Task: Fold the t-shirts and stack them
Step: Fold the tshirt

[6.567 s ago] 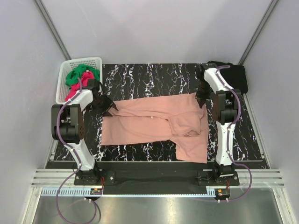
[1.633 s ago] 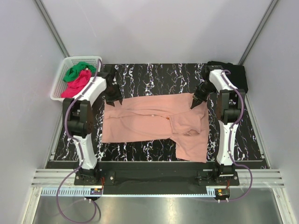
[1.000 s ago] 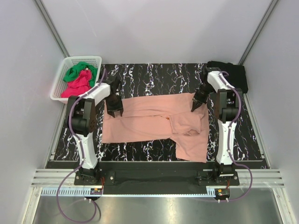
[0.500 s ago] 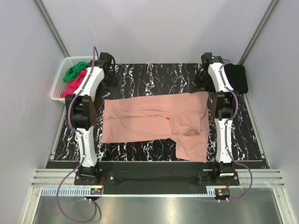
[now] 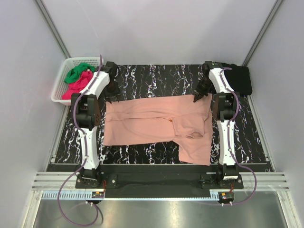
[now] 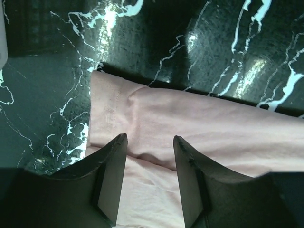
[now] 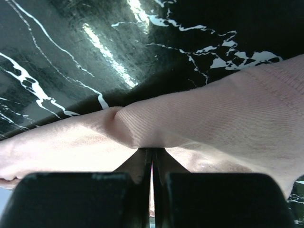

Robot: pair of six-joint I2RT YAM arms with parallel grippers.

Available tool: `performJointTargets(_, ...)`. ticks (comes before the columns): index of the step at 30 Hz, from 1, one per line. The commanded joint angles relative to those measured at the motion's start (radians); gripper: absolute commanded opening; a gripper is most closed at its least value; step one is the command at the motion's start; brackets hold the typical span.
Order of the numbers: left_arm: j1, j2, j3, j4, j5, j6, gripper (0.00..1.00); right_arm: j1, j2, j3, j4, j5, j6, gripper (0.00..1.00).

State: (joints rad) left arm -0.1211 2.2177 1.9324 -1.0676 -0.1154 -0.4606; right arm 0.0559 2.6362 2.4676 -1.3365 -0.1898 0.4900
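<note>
Both arms have swung out from over the cloth to a long reach at the far side of the black marble-pattern counter [image 5: 156, 76]. The far edge of the salmon-pink t-shirt [image 5: 152, 121] now lies straighter than a few seconds back. I read this as the flattening step nearly done, with no fold made yet.

The shirt is spread across mid-counter. A sleeve is doubled over at right-centre, and one flap reaches the near edge.

The left gripper [image 5: 113, 90] overshot the far-left corner half a second ago and is back over it. In the wrist view the left gripper [image 6: 149, 140] has its fingers apart, straddling the hem and holding nothing.

The right gripper [image 5: 196, 96] is at the far-right corner. Its wrist view shows the right gripper [image 7: 152, 151] clenched, with a ridge of pink cloth [image 7: 213, 114] bunched at the tips, so it looks pinched.

Both arms are stretched almost straight away from their bases, wrists tipped down.

The white plastic basket [image 5: 58, 89] at far left holds a green t-shirt [image 5: 78, 73] and a magenta-red t-shirt [image 5: 81, 85]. A folded black t-shirt [image 5: 240, 78] sits at far right.
</note>
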Motion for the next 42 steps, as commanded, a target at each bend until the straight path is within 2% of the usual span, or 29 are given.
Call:
performJointTargets(1, 0.0, 0.02, -0.01, 0.017, -0.075, -0.024, 0.48, -0.008, -0.016, -0.009, -0.084, 0.067, 0.005, 0.0)
performJointTargets(19, 0.003, 0.095, 0.028, 0.049, -0.202, -0.104, 0.47, -0.03, 0.007, -0.036, -0.092, 0.081, 0.022, 0.0)
performJointTargets(27, 0.023, 0.146, 0.132, 0.047, -0.191, -0.124, 0.46, -0.037, 0.027, -0.041, -0.104, 0.067, 0.01, 0.0)
performJointTargets(30, 0.023, 0.148, 0.126, 0.044, -0.181, -0.122, 0.46, -0.036, 0.039, -0.027, -0.11, 0.046, 0.004, 0.0)
performJointTargets(39, 0.014, 0.033, -0.001, 0.049, -0.078, -0.076, 0.48, -0.037, -0.011, 0.042, -0.107, -0.039, -0.028, 0.0)
performJointTargets(42, 0.008, -0.061, -0.013, 0.054, -0.041, -0.049, 0.5, -0.036, -0.106, 0.047, -0.101, -0.062, -0.036, 0.0)
